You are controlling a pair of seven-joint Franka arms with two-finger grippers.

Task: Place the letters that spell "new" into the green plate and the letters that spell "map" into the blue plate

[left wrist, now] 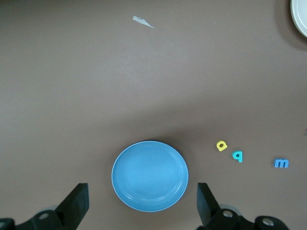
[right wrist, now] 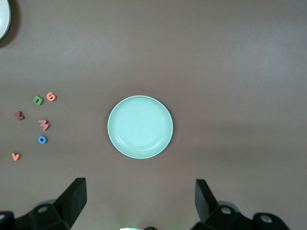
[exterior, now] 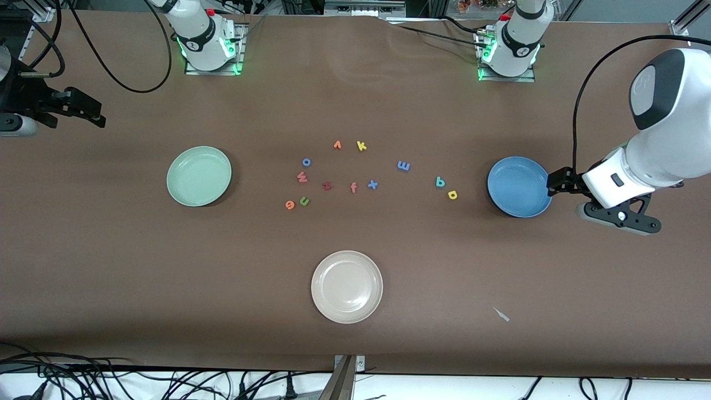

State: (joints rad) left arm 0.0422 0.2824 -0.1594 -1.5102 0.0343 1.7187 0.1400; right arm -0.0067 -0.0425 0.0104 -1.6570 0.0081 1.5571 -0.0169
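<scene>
front view: both plates empty, i note left gripper (exterior: pixel 555 183), fingers spread, over blue plate (exterior: pixel 519 186), nearest yellow p (exterior: pixel 452 194); right gripper (exterior: pixel 91 114), spread, waits near green plate (exterior: pixel 199 175).

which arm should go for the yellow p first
Left. The yellow p lies beside the blue plate, toward the table's middle, and the open left gripper is over that plate's edge. The right gripper waits open.

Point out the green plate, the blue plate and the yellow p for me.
green plate (exterior: pixel 199 176): front view, centre of its bare dish.
blue plate (exterior: pixel 519 186): front view, centre of its bare dish.
yellow p (exterior: pixel 452 194): front view, on the letter's round bowl.
</scene>
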